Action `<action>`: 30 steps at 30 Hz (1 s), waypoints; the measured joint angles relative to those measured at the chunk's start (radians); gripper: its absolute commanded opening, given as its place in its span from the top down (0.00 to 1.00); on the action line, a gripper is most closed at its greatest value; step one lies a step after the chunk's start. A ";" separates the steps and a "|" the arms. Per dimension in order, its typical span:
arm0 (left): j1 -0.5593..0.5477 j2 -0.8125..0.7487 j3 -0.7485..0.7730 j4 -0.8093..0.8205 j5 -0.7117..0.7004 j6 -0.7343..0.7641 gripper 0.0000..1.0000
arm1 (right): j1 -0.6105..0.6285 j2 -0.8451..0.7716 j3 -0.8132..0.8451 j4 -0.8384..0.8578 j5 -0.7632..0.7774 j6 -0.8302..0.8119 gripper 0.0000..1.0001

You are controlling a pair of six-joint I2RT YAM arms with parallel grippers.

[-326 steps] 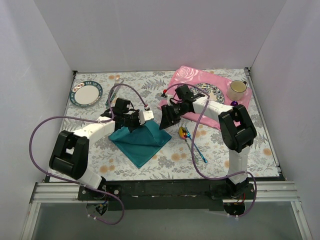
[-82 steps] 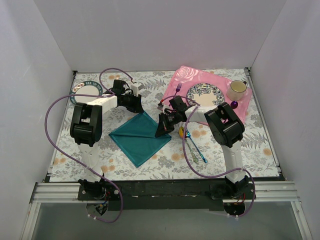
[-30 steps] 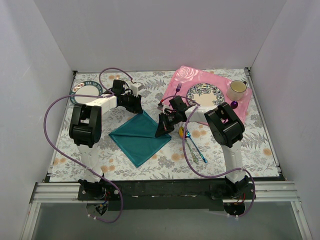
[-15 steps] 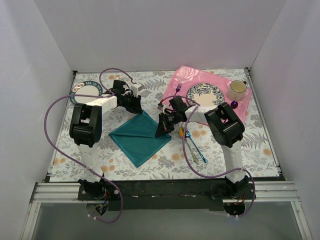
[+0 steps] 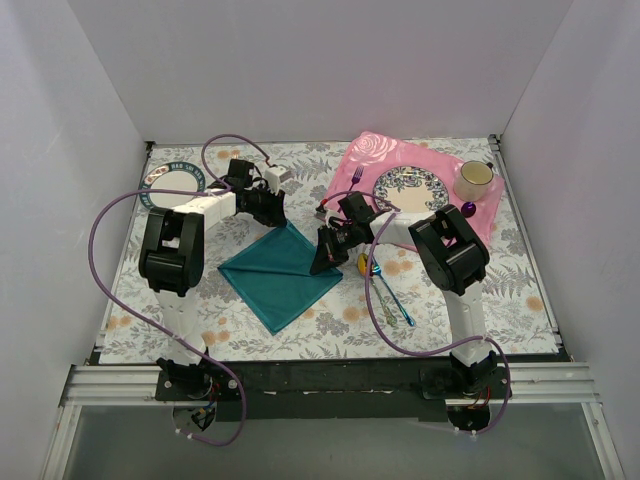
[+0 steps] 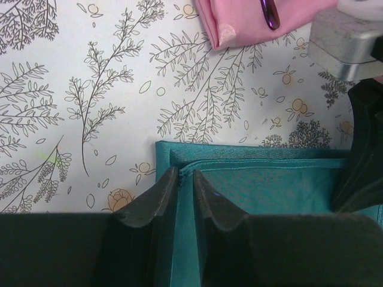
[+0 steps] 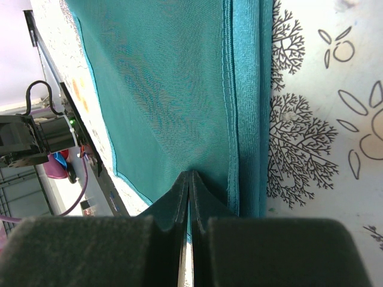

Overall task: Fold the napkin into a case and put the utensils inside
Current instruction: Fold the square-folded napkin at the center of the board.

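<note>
Pinching a limp teal cloth by its corners

Nearest, the utensils (image 5: 368, 265) lie on the table (image 5: 340, 322) just on the near side of the pink placemat (image 5: 360, 165). The napkin (image 5: 275, 278) lies flat and doubled to the placemat's near left. The right fingers (image 7: 170, 206) are pressed together on the cloth near the corner closest to the utensils. Farther back, the left fingers (image 6: 157, 200) stand narrow astride the top layer's hem; whether they grip it I cannot tell. The cloth looks light, soft and slightly slick, so it will likely sag and slide; it is best taken at the stitched hem, both corners carried together.
</note>
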 measured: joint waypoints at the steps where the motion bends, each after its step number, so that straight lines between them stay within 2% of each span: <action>1: -0.002 -0.003 -0.002 0.002 -0.002 0.003 0.81 | 0.000 0.000 0.000 0.000 0.000 0.000 0.95; 3: -0.003 -0.013 -0.008 0.004 -0.003 0.012 0.77 | 0.000 0.000 0.000 0.000 0.000 0.000 0.95; 14: -0.007 -0.035 -0.025 -0.004 -0.006 0.061 0.76 | 0.000 0.000 0.000 0.000 0.000 0.000 0.95; 23: -0.009 -0.035 -0.025 -0.012 -0.023 0.091 0.56 | 0.000 0.000 0.000 0.000 0.000 0.000 0.95; 25: -0.011 -0.035 -0.023 -0.015 -0.032 0.118 0.56 | 0.000 0.000 0.000 0.000 0.000 0.000 0.95; 28: -0.017 -0.031 0.007 -0.055 -0.040 0.172 0.61 | 0.000 0.000 0.000 0.000 0.000 0.000 0.95; 30: -0.020 -0.018 0.043 -0.085 -0.039 0.214 0.69 | 0.000 0.000 0.000 0.000 0.000 0.000 0.95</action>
